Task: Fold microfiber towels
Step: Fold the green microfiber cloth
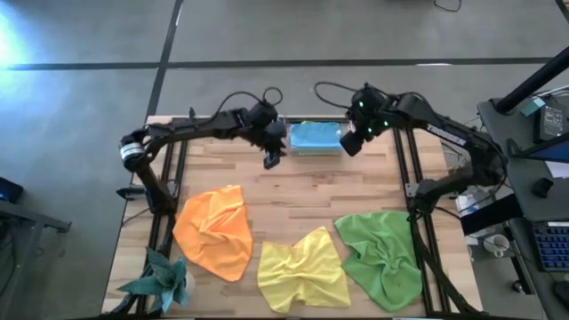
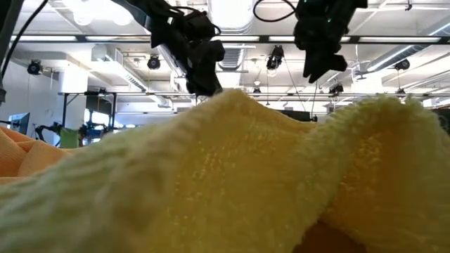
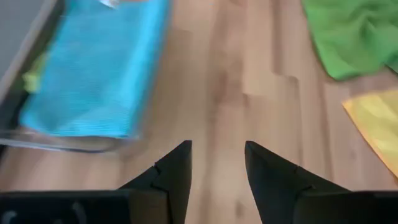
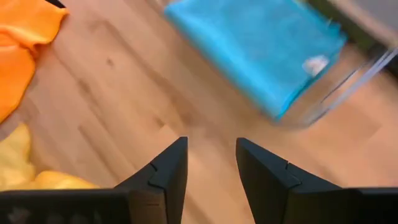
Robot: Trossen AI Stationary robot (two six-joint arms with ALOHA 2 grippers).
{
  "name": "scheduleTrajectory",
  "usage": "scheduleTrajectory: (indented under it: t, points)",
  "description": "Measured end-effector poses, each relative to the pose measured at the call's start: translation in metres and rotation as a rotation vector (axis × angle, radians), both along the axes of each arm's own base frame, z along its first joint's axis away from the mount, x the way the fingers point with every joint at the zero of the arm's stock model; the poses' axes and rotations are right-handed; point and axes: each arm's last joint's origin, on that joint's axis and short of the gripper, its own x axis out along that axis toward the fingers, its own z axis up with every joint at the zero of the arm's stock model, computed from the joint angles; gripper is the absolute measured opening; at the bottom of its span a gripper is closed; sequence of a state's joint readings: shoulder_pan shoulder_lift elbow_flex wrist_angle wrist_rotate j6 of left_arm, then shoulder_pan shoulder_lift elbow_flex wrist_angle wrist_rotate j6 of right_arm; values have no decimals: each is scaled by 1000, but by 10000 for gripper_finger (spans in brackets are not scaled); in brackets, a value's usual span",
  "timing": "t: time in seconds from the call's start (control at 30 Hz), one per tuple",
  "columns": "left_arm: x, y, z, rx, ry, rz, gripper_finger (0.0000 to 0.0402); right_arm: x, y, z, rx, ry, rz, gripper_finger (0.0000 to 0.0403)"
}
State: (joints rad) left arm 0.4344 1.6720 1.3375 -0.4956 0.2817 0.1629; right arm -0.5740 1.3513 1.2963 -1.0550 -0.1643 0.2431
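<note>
Blue towel sits folded in a clear tray at the far edge of the table, with a sliver of lime green cloth under it on one side. Left gripper hangs just off the tray's left end, right gripper just off its right end; both are spread and empty, fingers apart over bare wood in each wrist view. I read this as the gap between one towel stowed and the next pick. Orange towel, yellow towel and green towel lie crumpled along the near edge, none folded. To do the next one well: lift clear of the tray wall before swinging, take yellow by two adjacent corners, one per gripper, and drag it into the open wood mid-table to flatten before folding (yellow is central, so both arms reach it evenly). Room: the middle band of the table is free, enough for one spread towel. Edges to watch: yellow and green nearly touch, so a pinch at that side may catch both; yellow's near hem reaches the table's front edge, right up against the low camera (it fills that view); the teal ornament sits at the front left corner just beside orange, so keep the left arm's sweep off it.
</note>
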Motion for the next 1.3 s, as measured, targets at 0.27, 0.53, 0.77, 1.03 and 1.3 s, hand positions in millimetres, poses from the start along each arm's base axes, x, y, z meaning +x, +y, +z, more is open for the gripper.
scheduleTrajectory:
  t: [0.27,0.53,0.77,1.03,1.3]
  points:
    - [-2,-32,-18,10,32,-63,132,-7,50,-27,146,28,-91,132]
    - [1,-48,-22,10,41,-113,132,-4,98,-62,278,90,-173,123]
    - [2,-62,-28,2,61,-152,132,-1,136,-78,279,105,-224,122]
    - [1,-80,-42,-11,103,-203,132,-3,163,-94,278,83,-248,116]
    - [6,-83,-38,10,37,-213,132,0,182,-104,353,4,-252,109]
